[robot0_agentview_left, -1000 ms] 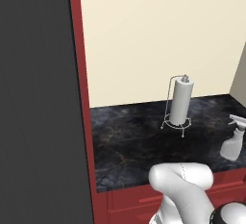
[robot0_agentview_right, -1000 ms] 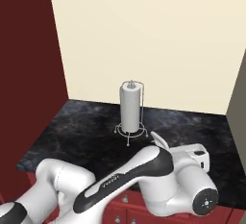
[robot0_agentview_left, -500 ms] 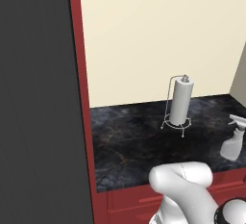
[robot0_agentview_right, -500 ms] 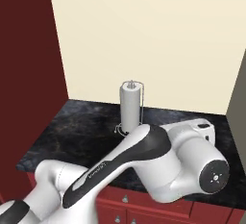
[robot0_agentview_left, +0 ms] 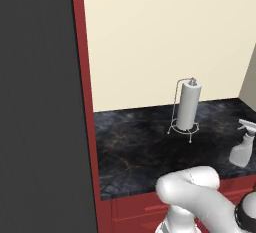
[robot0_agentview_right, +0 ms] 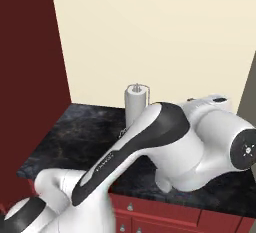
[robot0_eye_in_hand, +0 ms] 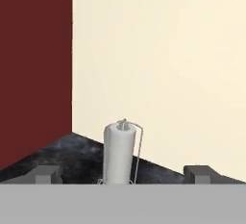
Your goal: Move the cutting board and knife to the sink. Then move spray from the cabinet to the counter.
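Observation:
The spray (robot0_agentview_left: 244, 147), a pale grey-white trigger bottle, stands upright on the black veined counter (robot0_agentview_left: 140, 152) at the right edge of the left base view. My gripper (robot0_eye_in_hand: 122, 175) is open with nothing between its dark fingertips (robot0_eye_in_hand: 45, 175). It looks level along the counter (robot0_eye_in_hand: 72, 158) toward the back wall. My white arm rises large across the right base view and hides the counter's right part there. The cutting board, the knife and the sink are out of view.
A white paper-towel roll on a wire stand (robot0_agentview_left: 188, 106) (robot0_agentview_right: 135, 99) (robot0_eye_in_hand: 118, 153) stands near the back wall, straight ahead of the hand. A tall dark red panel (robot0_agentview_right: 30, 77) (robot0_eye_in_hand: 33, 74) bounds the counter's left end. Red drawer fronts (robot0_agentview_right: 165, 212) run below the counter edge.
In the right base view my arm's forearm and wrist have swung upward and to the right, now covering more of the counter. The spray and the paper-towel roll have not moved.

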